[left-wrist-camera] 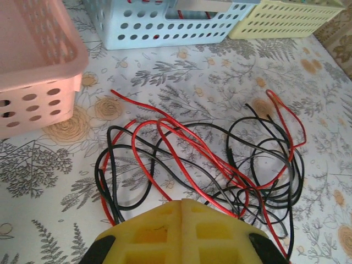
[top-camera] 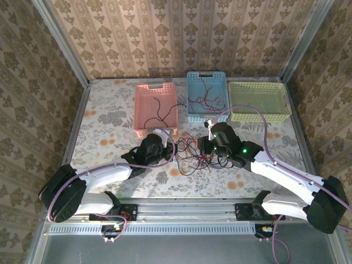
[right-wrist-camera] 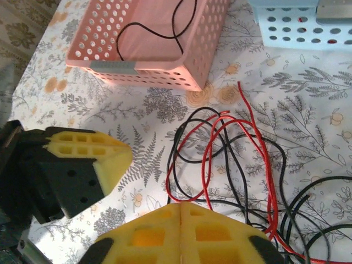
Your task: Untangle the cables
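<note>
A tangle of thin red and black cables lies on the flowered table between my two grippers. In the left wrist view the cables spread out ahead of my left gripper. Its yellow jaws are pressed together, and a red strand runs in under their tip. My left gripper meets the pile from the left. My right gripper has its jaws together, and a red loop lies against their tip; whether it is pinched I cannot tell. My right gripper sits at the pile's right side.
Three perforated baskets stand behind the pile. The pink basket holds a black cable, the blue basket holds red strands, and a pale green basket stands at the right. The left gripper's fingers are close on the left in the right wrist view.
</note>
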